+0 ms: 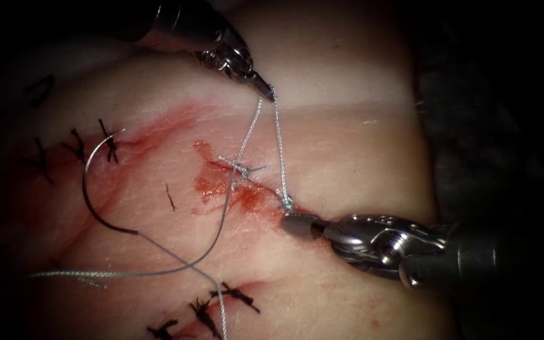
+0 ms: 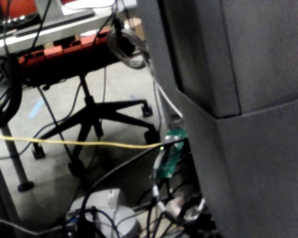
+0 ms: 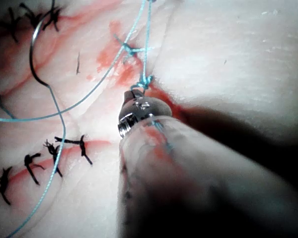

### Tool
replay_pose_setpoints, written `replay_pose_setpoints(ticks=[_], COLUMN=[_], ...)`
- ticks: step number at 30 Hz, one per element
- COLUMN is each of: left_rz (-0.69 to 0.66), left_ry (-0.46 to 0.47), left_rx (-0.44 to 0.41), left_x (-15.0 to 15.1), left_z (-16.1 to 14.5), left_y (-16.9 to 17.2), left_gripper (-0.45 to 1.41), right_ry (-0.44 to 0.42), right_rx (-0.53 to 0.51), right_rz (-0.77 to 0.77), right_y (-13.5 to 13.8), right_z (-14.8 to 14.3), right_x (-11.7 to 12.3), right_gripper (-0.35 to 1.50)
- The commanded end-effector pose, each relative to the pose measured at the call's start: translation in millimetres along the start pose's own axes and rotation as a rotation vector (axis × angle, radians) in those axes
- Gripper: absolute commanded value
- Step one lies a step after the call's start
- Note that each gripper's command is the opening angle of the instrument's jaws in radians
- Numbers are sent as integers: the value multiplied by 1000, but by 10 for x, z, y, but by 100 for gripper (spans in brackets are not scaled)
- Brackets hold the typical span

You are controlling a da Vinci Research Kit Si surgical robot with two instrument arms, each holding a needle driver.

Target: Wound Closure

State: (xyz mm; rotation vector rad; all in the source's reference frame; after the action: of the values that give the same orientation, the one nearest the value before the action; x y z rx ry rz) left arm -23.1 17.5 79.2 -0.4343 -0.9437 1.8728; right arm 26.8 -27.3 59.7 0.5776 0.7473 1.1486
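On the endoscope view my left tool (image 1: 266, 88) comes down from the top, its fingers (image 1: 260, 82) pinched together on the thread (image 1: 278, 141) right at their tip. Two strands run down from that grip. One goes straight to a small knot (image 1: 286, 203) sitting on the cut (image 1: 247, 189), amid red fluid (image 1: 212, 182). The other passes beside an earlier knot (image 1: 240, 168) with short cut ends and sweeps down and left across the tissue (image 1: 322, 151).

My right tool (image 1: 300, 225) comes in from the right, low against the tissue. Its fingers (image 1: 297, 221) look closed, with the tip just beside the knot on the cut. I cannot make out any thread between them. The right wrist view shows the same: the tool's tip (image 3: 134, 101) almost touching the knot (image 3: 145, 82), with the strand rising from it.

The needle (image 1: 89, 189) lies free on the tissue, well left of the cut, held by neither tool and flat on the surface rather than in it. Its thread trails from its lower end toward the bottom edge. Dark stitches (image 1: 73, 148) sit near its tip, and more (image 1: 221, 302) below.
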Motion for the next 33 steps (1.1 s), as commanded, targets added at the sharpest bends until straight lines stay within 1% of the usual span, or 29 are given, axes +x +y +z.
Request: replay_pose_setpoints(ticks=[1, 3, 4, 5, 6, 7, 8, 11, 15, 20, 22, 23, 24, 25, 28, 29, 30, 33], left_rz=[20, 28, 62, 62, 140, 140, 169, 228, 287, 324, 340, 340, 342, 342, 346, 355, 355, 371], left_ry=[22, 29, 36, 36, 9, 9, -6, -13, -23, -35, -35, -35, -40, -40, -40, -42, -42, -52], left_rx=[18, 32, 79, 79, 201, 201, 256, 331, 418, 476, 485, 485, 485, 485, 487, 488, 488, 505], left_x=[14, 19, 29, 29, 40, 40, 43, 49, 52, 58, 59, 59, 59, 59, 59, 59, 59, 61], left_z=[9, 11, 14, 14, 18, 18, 19, 19, 19, 24, 31, 31, 33, 33, 34, 34, 34, 34], left_y=[-4, -5, -8, -8, -11, -11, -13, -17, -23, -27, -29, -29, -29, -29, -29, -29, -29, -30], left_gripper=[-45, -45, -45, -45, -45, -45, -45, -45, -45, -45, -45, -45, -45, -45, -45, -45, -45, -45], right_ry=[-2, -2, -3, -3, -5, -5, -4, -5, -43, -82, -121, -121, -141, -141, -162, -200, -200, -223], right_rx=[-2, -2, 2, 2, 14, 14, 21, 33, 130, 223, 358, 358, 393, 393, 445, 462, 462, 456], right_rz=[-3, -5, -11, -11, -25, -25, -31, -39, -68, -178, -367, -367, -434, -434, -554, -664, -664, -778], right_y=[-11, -12, -13, -13, -13, -13, -14, -16, -17, -16, -13, -13, -13, -13, -14, -15, -15, -16], right_z=[14, 16, 19, 19, 23, 23, 24, 24, 23, 25, 28, 28, 27, 27, 26, 25, 25, 26], right_x=[-3, -4, -7, -7, -11, -11, -13, -16, -19, -27, -33, -33, -32, -32, -28, -25, -25, -20], right_gripper=[-35, -35, -35, -35, -35, -35, -35, -35, -35, -35, -35, -35, -35, -35, -35, -35, -35, -35])
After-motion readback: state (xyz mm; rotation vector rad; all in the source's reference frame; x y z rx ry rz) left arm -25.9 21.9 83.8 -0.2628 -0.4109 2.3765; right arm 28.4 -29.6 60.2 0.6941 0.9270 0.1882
